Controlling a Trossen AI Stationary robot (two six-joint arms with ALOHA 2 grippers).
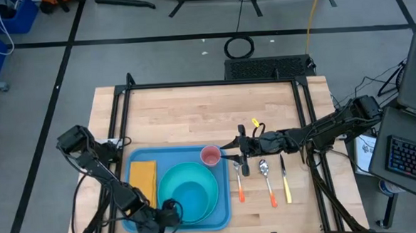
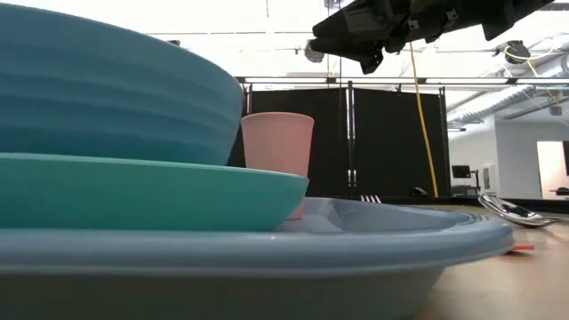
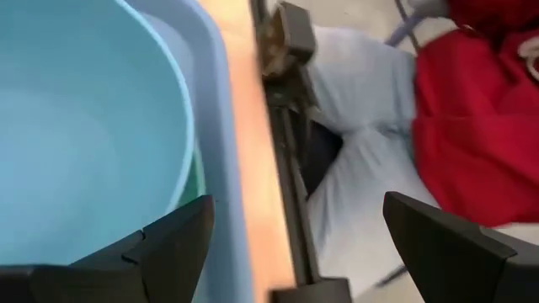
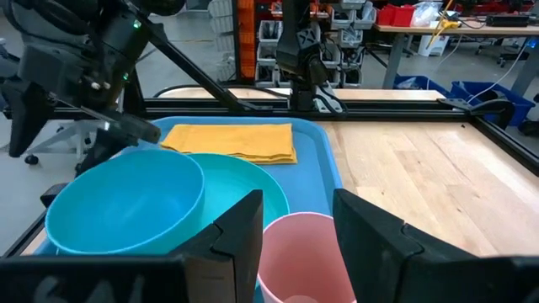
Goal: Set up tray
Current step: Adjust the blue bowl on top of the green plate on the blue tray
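1. Dark and two-fingered, the right tool (image 1: 233, 155) hangs above the pink cup (image 1: 210, 155), its fingers (image 4: 240, 231) part open, their tips just to the right of the cup's rim; whether they touch it I cannot tell, though in the low view the tool seems well above the cup.
2. The pink cup stands upright inside the tray (image 1: 222, 217), at the corner nearest the cutlery.
3. The light-blue tray lies on the wooden tabletop (image 1: 193, 114), near its front edge, carrying a teal plate (image 1: 210, 179) with a blue bowl (image 1: 191, 199) on it and a folded yellow napkin (image 1: 143, 178) beside them.
4. A fork (image 1: 239, 182), spoon (image 1: 267, 181) and knife (image 1: 286, 184) lie on the tabletop just beside the tray.
5. The left tool (image 1: 172, 212) hovers at the tray's front rim by the bowl, fingers (image 3: 168, 248) spread wide and empty.
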